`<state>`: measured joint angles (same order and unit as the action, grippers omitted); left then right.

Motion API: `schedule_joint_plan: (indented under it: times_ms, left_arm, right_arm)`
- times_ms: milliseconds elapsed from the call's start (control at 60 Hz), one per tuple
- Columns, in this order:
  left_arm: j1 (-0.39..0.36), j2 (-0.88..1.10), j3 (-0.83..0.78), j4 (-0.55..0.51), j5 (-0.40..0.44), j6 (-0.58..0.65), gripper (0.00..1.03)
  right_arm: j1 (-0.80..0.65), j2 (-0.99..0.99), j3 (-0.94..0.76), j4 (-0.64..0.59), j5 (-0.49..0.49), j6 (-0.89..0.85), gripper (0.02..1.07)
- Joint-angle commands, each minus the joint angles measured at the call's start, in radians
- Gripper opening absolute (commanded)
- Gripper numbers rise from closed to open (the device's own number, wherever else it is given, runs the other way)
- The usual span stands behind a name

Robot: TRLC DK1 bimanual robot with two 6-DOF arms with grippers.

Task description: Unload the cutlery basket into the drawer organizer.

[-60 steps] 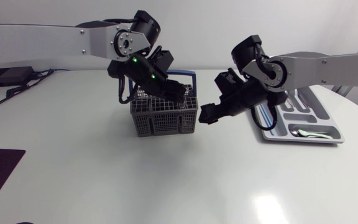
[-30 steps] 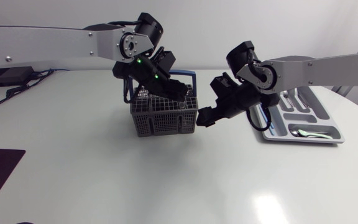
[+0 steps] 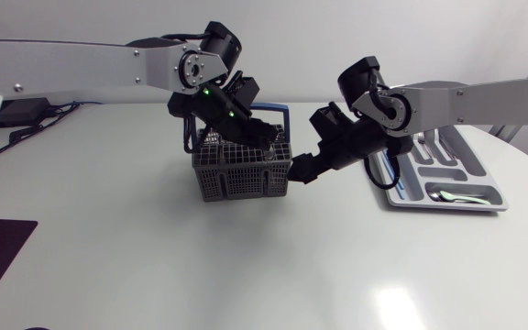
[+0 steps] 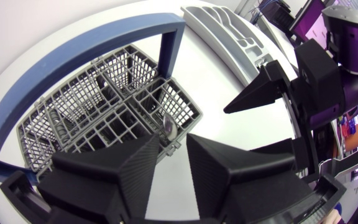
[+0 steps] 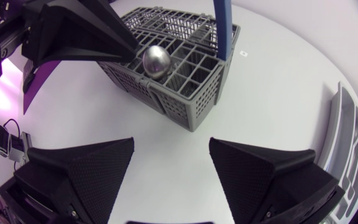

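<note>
While both arms hang over the white table, you have the left arm entering from 9 o'clock and the right arm from 3 o'clock. The grey drawer organizer lies near the table's 3 o'clock edge, with a shiny spoon in its 6 o'clock compartment. Well apart from it, at its 9 o'clock, the grey cutlery basket stands upright near the table's middle, its blue handle arching over it.

Your left claw sits low over the basket's 3 o'clock end. It is released, its fingers a narrow gap apart. A metal spoon stands bowl-up in the basket compartment just ahead of that gap, near the fingertips and not clamped.

Your right claw is spread wide and holds nothing. It hangs just beside the basket's 3 o'clock wall, above bare table, with the basket's corner ahead of it and the spoon's bowl beyond that.
</note>
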<state>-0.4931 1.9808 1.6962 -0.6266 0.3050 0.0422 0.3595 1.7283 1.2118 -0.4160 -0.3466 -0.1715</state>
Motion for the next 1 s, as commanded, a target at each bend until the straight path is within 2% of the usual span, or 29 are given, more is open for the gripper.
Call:
schedule_joint_plan:
  times_ms: [0, 983]
  left_arm:
    - [0.004, 0.030, -0.009, 0.011, 0.000, 0.008, 0.29]
    - [-0.013, 0.073, -0.015, 0.070, -0.003, -0.030, 0.29]
  right_arm:
    - [-0.010, 0.016, -0.006, 0.028, -0.012, -0.052, 0.89]
    - [-0.019, 0.019, -0.046, 0.068, -0.031, -0.082, 0.90]
